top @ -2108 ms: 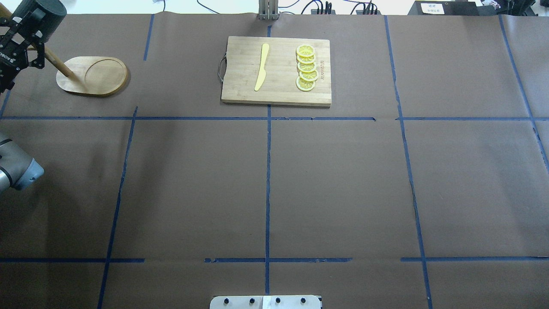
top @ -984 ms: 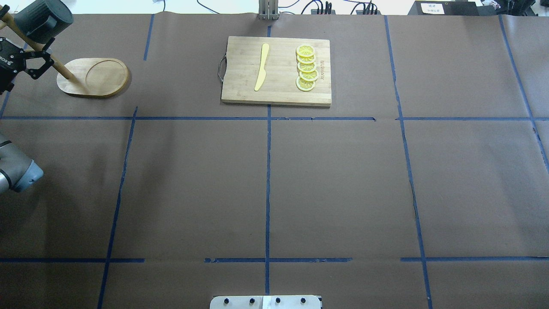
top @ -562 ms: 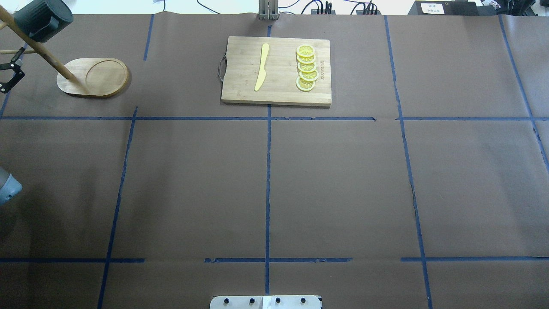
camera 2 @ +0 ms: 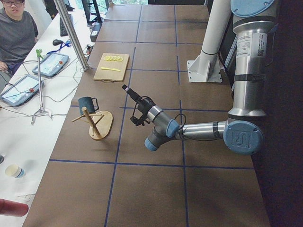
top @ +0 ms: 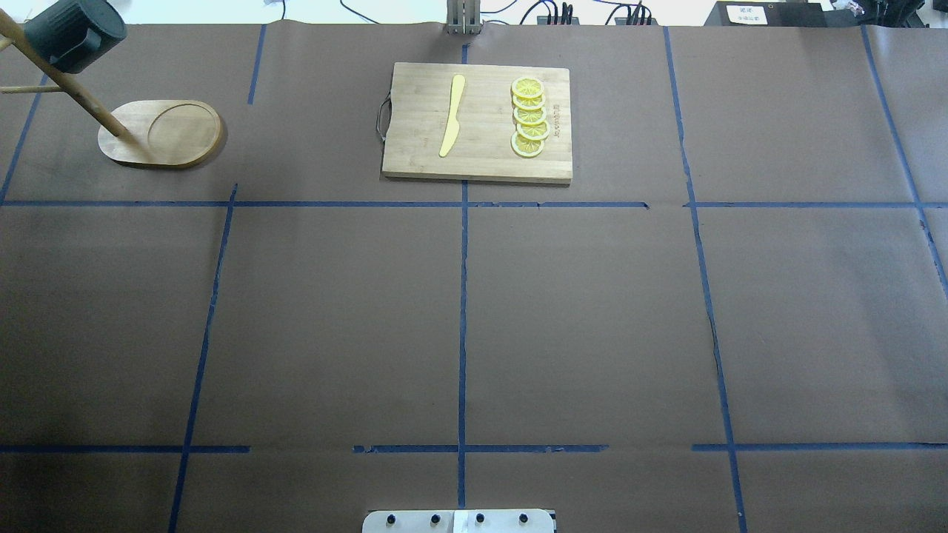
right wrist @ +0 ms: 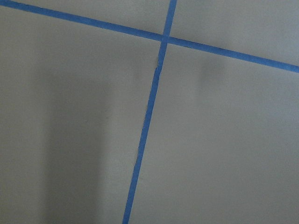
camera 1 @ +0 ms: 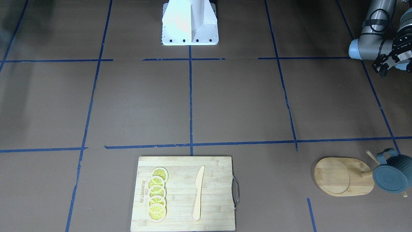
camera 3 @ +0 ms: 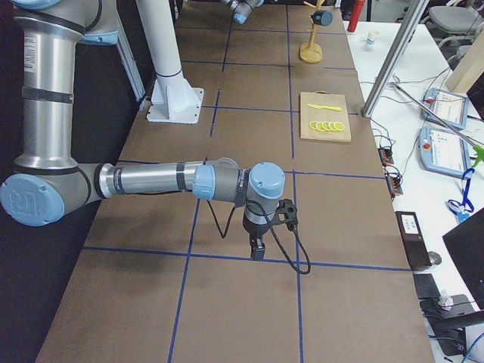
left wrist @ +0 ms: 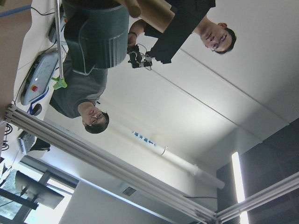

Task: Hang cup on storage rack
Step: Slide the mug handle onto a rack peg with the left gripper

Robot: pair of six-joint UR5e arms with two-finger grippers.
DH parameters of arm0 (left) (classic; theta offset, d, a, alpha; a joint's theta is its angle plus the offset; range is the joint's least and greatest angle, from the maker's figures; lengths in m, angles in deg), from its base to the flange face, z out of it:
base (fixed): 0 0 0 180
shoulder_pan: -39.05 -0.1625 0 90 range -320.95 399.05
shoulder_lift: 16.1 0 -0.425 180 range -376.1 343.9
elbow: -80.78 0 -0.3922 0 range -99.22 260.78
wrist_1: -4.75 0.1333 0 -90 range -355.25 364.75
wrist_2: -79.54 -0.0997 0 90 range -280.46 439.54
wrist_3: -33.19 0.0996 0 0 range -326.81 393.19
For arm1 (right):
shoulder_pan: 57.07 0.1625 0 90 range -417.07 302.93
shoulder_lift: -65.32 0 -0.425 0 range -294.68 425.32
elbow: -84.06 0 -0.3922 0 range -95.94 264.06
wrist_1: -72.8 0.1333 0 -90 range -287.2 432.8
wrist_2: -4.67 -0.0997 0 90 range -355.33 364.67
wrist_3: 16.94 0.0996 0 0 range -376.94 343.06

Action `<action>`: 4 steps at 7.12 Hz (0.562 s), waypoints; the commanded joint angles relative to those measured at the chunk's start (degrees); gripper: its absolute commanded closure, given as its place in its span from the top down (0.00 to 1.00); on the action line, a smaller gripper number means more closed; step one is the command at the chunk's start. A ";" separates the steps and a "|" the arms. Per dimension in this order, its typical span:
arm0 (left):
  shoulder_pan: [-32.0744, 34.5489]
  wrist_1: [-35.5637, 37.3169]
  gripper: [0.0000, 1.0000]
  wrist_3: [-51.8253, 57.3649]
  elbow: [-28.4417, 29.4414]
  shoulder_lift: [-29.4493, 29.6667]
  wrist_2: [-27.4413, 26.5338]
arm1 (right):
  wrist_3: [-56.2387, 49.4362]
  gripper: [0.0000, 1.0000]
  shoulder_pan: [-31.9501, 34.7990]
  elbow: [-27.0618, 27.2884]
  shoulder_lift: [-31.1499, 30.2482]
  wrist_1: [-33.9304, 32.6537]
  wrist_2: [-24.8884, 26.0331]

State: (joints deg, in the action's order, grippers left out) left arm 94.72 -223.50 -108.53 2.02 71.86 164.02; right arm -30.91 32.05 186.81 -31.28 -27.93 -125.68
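The dark blue-grey cup [camera 1: 392, 178] hangs on a peg of the bamboo storage rack [camera 1: 341, 176], base towards the front camera, handle up. In the overhead view the cup [top: 71, 33] sits high on the tilted pole over the rack's oval base [top: 164, 133]. My left gripper [camera 1: 380, 67] is open and empty, well clear of the rack, at the front view's right edge. The left wrist view shows the cup [left wrist: 96, 32] from below. My right gripper [camera 3: 258, 249] points down over bare table; I cannot tell whether it is open or shut.
A wooden cutting board [top: 478, 122] with a yellow knife [top: 452, 115] and lemon slices [top: 529, 117] lies at the far middle. Blue tape lines cross the brown table. The robot's base [camera 1: 190, 22] stands at the near edge. An operator [camera 2: 14, 33] sits beyond the table's far side.
My left gripper, close to the cup on the rack at first, drew back leftwards and left the overhead view. The cup stays hanging on the rack.
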 commanded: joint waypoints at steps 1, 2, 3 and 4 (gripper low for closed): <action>0.14 4.89 1.00 18.50 -1.30 -0.16 9.17 | 0.00 1.00 0.00 -0.09 0.00 0.00 0.09; 0.92 11.54 1.00 33.11 -2.09 -0.16 17.31 | 0.00 1.00 0.00 -0.09 0.00 -0.09 0.09; 2.50 19.78 1.00 47.62 -3.23 0.10 23.57 | 0.00 1.00 0.00 -0.52 0.00 0.00 0.00; 2.69 22.74 1.00 57.51 -3.67 -0.15 24.94 | 0.00 1.00 0.00 -0.53 0.00 0.00 0.00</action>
State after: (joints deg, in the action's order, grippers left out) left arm 96.69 -206.37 -64.83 -0.86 71.80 184.90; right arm -30.91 32.05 186.42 -31.28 -27.95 -125.65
